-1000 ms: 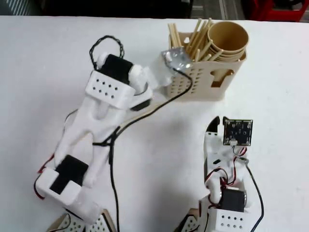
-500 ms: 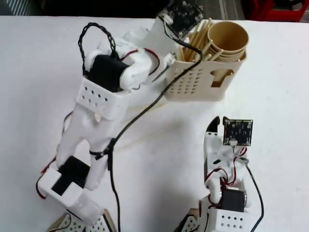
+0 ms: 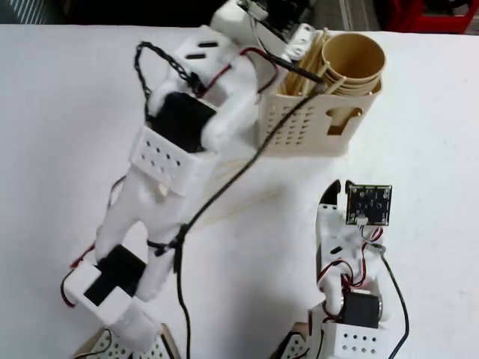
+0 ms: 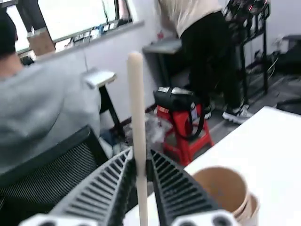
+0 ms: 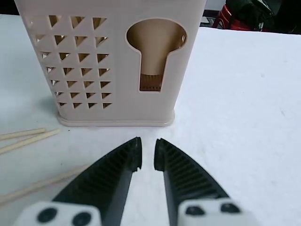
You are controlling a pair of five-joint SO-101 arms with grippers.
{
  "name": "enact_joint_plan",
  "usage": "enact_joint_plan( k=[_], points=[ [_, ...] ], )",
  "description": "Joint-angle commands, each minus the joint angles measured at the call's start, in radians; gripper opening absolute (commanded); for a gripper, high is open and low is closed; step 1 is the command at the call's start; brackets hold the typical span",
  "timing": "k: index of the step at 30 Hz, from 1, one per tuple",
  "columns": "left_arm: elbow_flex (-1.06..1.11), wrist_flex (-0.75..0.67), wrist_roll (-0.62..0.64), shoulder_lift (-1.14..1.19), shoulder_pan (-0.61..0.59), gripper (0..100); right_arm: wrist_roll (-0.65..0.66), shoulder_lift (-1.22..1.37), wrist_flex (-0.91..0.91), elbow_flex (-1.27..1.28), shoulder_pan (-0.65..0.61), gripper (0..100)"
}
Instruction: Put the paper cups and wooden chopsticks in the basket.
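- Right, high view first: the left arm (image 3: 176, 138) stretches across the table (image 3: 60, 90) and rises over the far-left corner of the basket (image 3: 322, 127), which I read as lining up a drop from above.
- Inside the basket, the paper cups (image 3: 353, 54) sit nested at one end and a bundle of chopsticks (image 3: 299, 69) leans at the other, so most of the job looks done.
- Near the basket's front, loose chopsticks (image 3: 239, 208) lie flat on the table, well apart from the right gripper (image 3: 333, 187), which rests low just in front of the basket.
- Now the left wrist view: the left gripper (image 4: 141, 165) is clenched on a single chopstick (image 4: 135, 94), standing upright between the jaws. A stick carried on end slips into the basket's open top easily.
- Below that grip, the cups' brown rim shows, so the stick hangs right over the basket.
- Finally the right wrist view: the right gripper's jaws stand slightly apart with nothing between them, pointed at the basket's front wall, where a cup shows through the keyhole cut-out. The loose sticks lie off to one side of it.
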Motion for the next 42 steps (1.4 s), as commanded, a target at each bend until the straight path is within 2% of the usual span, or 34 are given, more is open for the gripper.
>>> enact_joint_plan(
  k=[1,8,18,20,24,27,35,39,42],
  points=[
    [-0.037,-0.081,0.014,-0.051,0.068,2,0.009,-0.008,-0.022,-0.006,0.001,6.3],
    [-0.037,-0.078,0.014,0.102,0.074,2,0.009,-0.008,-0.022,-0.006,0.001,6.3],
    [-0.038,-0.074,0.014,0.295,0.007,2,0.009,-0.008,-0.022,-0.006,0.001,6.4],
    [-0.046,-0.034,0.014,0.32,0.001,3,0.009,-0.008,-0.022,-0.006,0.001,6.6],
    [-0.048,0.054,0.014,0.329,-0.004,11,0.009,-0.008,-0.022,-0.006,0.001,6.6],
    [-0.066,0.106,0.012,0.329,-0.015,12,0.009,-0.008,-0.022,-0.006,0.001,6.6],
    [-0.299,0.45,0.002,0.331,-0.031,12,0.009,-0.008,-0.022,-0.006,-0.001,6.6],
    [-0.396,0.677,-0.117,0.335,-0.028,12,0.009,-0.008,-0.022,-0.005,-0.001,6.6],
    [-0.417,0.806,-0.135,0.338,-0.033,12,0.009,-0.008,-0.022,-0.005,-0.004,6.6]
  ],
)
